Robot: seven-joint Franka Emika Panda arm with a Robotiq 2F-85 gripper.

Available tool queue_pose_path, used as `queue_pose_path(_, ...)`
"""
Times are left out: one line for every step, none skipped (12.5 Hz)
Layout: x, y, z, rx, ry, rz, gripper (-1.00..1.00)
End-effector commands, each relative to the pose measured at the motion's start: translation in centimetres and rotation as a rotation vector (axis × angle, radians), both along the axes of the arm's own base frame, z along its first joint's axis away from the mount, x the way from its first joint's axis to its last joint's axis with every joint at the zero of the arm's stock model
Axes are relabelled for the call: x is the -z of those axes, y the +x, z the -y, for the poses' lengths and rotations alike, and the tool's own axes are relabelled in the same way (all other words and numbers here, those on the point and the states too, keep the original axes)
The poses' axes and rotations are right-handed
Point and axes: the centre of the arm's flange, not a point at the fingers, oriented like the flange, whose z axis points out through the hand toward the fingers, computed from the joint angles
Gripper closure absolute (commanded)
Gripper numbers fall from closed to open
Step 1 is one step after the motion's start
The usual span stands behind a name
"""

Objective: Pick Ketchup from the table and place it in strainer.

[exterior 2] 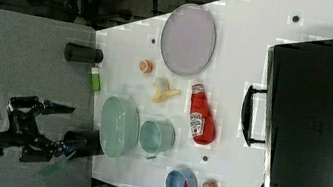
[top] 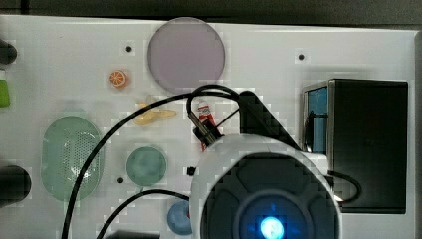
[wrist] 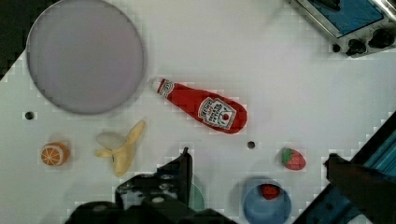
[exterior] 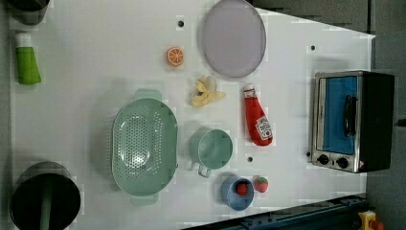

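While the slim red plastic ketchup bottle [exterior: 257,120] lies flat beside the teal cup [exterior: 213,149] | light, slick, squeezable; grip mid-body | gripper [wrist: 259,170] fingers spread, empty.

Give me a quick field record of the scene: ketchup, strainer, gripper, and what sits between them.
ketchup: ketchup bottle lying flat on the table, cap toward the plate
strainer: strainer, nothing inside
between them: teal cup sits between bottle and strainer in the left view
gripper: gripper above the table, open, holding nothing, not touching the bottle
nearby: banana, orange slice, strawberry, blue bowl, toaster oven
task state: pick not yet done
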Motion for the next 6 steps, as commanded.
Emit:
queue_pose_path(10.8,3.0,-0.5,-0.041,0.016,-0.184,-1.00)
queue_pose_path(12.6,3.7,-0.7,-0.092,0.020,-0.183,-1.00)
queue_pose_path(14.5,4.4,-0.9,-0.172,0.027,-0.180,-1.00)
queue_pose_path(16.3,5.0,-1.0,-0.274,0.035,-0.173,-1.00)
queue_pose_path(18.0,5.5,-1.0,-0.393,0.044,-0.162,-1.00)
queue_pose_path(19.7,5.9,-1.0,-0.511,0.050,-0.151,-1.00)
